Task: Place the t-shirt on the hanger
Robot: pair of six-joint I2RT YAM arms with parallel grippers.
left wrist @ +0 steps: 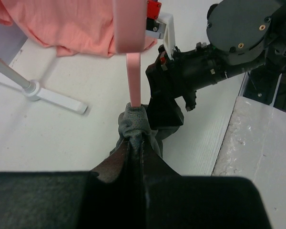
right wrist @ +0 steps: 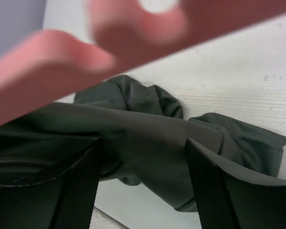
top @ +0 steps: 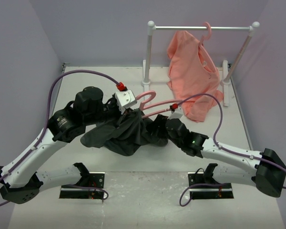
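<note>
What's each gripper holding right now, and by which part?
Left gripper pinches a t-shirt fold near where the hanger enters it. Right gripper straddles shirt cloth; it is open, not clamped.

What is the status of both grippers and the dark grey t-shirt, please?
Left gripper shut on dark charcoal fabric t-shirt, thin pink plastic hanger poking out of it. Right gripper open, fabric draped across. Salmon-pink garment on white rail, behind.
</note>
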